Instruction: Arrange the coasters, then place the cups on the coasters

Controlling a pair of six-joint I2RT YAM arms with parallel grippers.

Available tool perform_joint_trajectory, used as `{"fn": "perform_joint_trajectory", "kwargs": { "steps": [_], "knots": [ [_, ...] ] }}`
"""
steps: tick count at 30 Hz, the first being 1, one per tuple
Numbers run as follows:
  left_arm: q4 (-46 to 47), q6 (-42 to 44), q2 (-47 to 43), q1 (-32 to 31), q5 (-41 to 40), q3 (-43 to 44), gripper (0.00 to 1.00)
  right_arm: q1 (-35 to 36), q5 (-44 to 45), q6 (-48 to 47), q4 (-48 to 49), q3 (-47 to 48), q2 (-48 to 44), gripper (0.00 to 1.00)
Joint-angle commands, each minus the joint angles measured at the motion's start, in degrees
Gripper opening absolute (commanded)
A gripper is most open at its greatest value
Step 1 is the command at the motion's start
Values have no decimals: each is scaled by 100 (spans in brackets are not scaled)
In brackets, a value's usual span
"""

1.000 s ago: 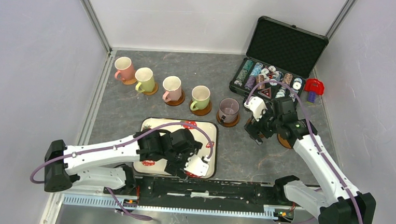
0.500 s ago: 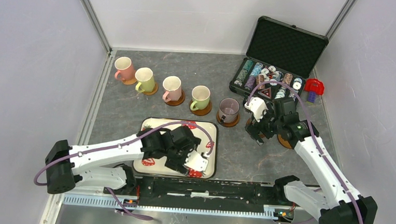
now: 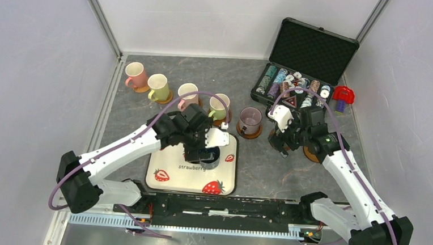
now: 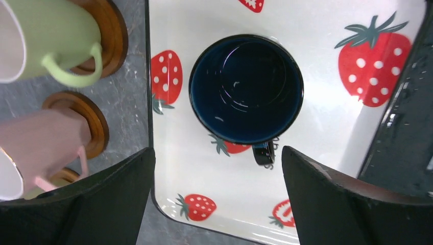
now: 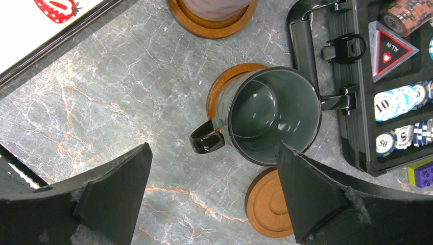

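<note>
- Surface (image 3: 257,165): a grey marbled slab that carries every item below.
- Case (image 3: 320,49): black, at the far right, with its lid raised. The lower half holds rows of poker chips (image 3: 296,85) in slots.
- Tray (image 3: 185,180): white with a strawberry print, at near centre. It holds one item, the dark blue cup.
- Left fingers (image 4: 112,199): spread wide and holding nothing. They hang above the far half of the tray, over the dark blue cup.
- Right fingers (image 5: 112,194): spread wide and holding nothing. They hang above the grey-green cup, clear of it.
- Dark blue cup (image 4: 246,88): upright with its axis vertical and its mouth up; the inside shows no contents. The handle points toward the bottom edge of the left wrist view.
- Grey-green cup (image 5: 273,115): upright with its mouth up, just beside the front edge of the case. The handle points away from the case. It stands over an orange-brown coaster (image 5: 230,81), part of whose rim shows beside the cup.
- Row of five cups (image 3: 158,86): set along the far side from left toward centre, all upright, each on its own coaster.
- Bare coaster (image 5: 268,201): lies flat on the surface just beside the grey-green cup and carries nothing.
</note>
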Motion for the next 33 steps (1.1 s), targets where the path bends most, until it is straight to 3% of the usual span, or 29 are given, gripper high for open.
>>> {"fn": "perform_joint_trajectory", "kwargs": {
  "steps": [1,6,12,22,25,33],
  "knots": [
    [-1090,-809,-59,399,794,522,97,-3,71,53,314,14,-135,98],
    [-1449,-1010,10,418,718,231,93,-11,-75,455,666,107,-277,98],
    [-654,-1299,112,417,343,-259,89,-33,-158,952,994,539,-129,98],
    [1598,-2281,26,418,64,-1296,65,-404,-112,1730,1250,1008,260,98],
    [1910,-2349,-40,417,77,-1552,51,-552,-44,1760,1325,1072,323,98],
    [2134,-2375,-400,419,260,-1793,36,-800,-104,1792,1357,1050,262,98]
  ]
}}
